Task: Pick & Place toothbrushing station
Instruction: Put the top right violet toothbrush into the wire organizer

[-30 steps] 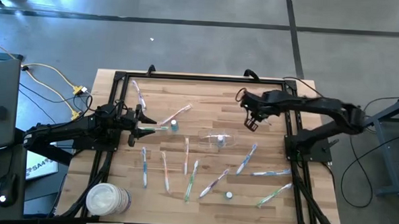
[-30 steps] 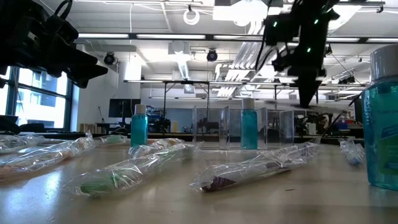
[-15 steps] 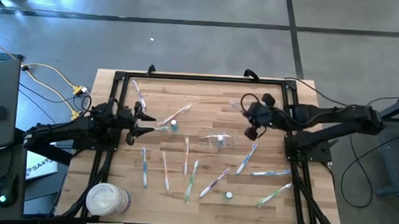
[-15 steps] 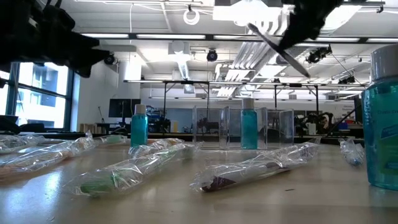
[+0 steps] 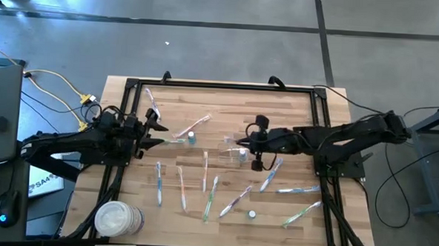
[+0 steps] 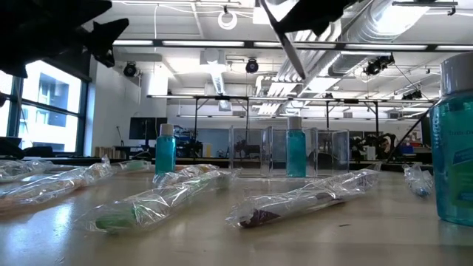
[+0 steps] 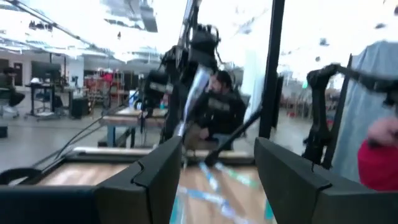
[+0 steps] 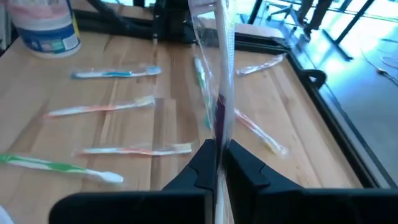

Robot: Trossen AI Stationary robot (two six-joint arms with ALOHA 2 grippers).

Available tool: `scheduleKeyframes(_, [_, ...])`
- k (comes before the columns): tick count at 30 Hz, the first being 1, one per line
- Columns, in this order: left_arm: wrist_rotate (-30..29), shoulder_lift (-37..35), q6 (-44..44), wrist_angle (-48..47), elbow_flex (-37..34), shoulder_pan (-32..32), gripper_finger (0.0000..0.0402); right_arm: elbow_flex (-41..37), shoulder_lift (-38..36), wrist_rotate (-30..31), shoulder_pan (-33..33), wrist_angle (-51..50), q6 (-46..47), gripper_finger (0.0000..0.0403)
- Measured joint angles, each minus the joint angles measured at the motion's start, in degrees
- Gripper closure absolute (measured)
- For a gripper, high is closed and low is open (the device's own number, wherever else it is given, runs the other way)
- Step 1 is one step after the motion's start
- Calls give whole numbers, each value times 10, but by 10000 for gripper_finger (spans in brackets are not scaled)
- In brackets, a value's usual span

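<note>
A butcher-block table [image 5: 228, 101] inside a black frame sits on a grey concrete floor. From above, wrapped toothbrushes [image 5: 211, 197] lie scattered across its near half, and a white tub [image 5: 116, 220] stands at the near-left corner. My right gripper [image 5: 242, 142] hangs over the clear plastic container [image 5: 239, 154] at mid-table; my left gripper [image 5: 157, 134] hovers by the left rail, near a small teal bottle [image 5: 191, 137].

At table level, teal bottles [image 6: 295, 151] stand behind wrapped brushes [image 6: 159, 199].

My left fingers [image 7: 155, 171] stand apart, gripping nothing.

My right fingers [image 8: 198, 163] pinch a wrapped toothbrush [image 8: 221, 93], upright above the table.
</note>
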Motion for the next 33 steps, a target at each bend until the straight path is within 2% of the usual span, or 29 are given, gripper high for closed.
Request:
scheduleKeyframes(4, [-32,75,-13,130,0,-39,199,0,19,-1,0,31,-13,396])
scheduleKeyframes(8, [-98,175,55,218,16,-107,199,0,25,-1,0,51,-18,397])
scheduleKeyframes(12, [-161,289,131,215,79,-166,199,0,25,-2,0,63,-21,396])
scheduleKeyframes(15, [-168,385,171,212,135,-193,199,0,25,-9,0,75,-21,397])
scheduleKeyframes(17, [-168,445,196,214,177,-200,199,0,30,-35,0,89,-21,397])
scheduleKeyframes(22, [-170,555,201,207,273,-201,199,-1,56,-62,0,110,-19,397])
scheduleKeyframes(27, [-172,613,202,181,338,-201,199,0,64,-60,0,116,-22,396])
scheduleKeyframes(33, [-183,629,202,149,371,-201,199,0,64,-61,0,124,-33,396])
